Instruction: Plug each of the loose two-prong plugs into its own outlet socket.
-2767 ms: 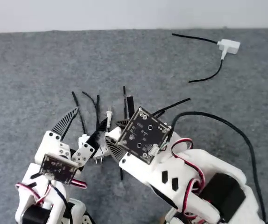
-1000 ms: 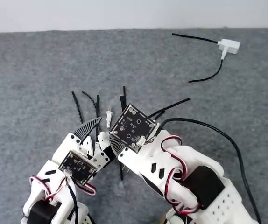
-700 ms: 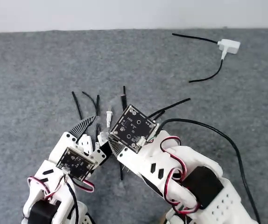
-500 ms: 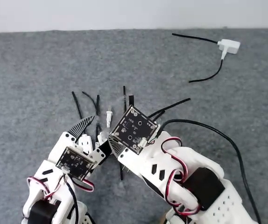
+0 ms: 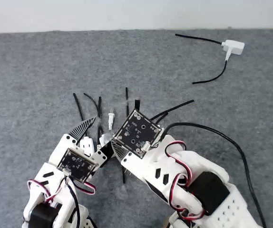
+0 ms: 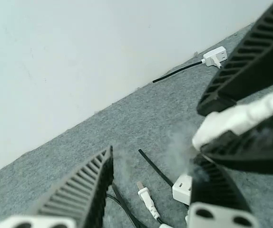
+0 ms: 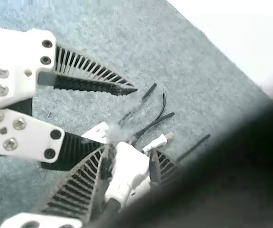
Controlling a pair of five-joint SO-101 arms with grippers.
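The step in hand looks like bringing a plug and its socket together, near the middle of the worktop's near edge. The right gripper has its jaws clamped on a white piece. Whether that piece is a plug or a socket body cannot be told. The left gripper sits just beside it with its jaws spread wide and nothing between them.

A loose plug lies on the worktop just beyond both grippers, prongs pointing to the far edge. A small white socket block rests near it, close to one left jaw.

The next move probably calls for the left jaws to close on the mating part and hold it steady. The right arm would then line its piece up squarely and push. The prongs would need to meet the slots straight on.

Several short black cords fan out around the plug and could snag a jaw. The two grippers are crowded, leaving little room to turn. Towards the far right corner a white joined pair with its cords lies well apart, apparently already mated.
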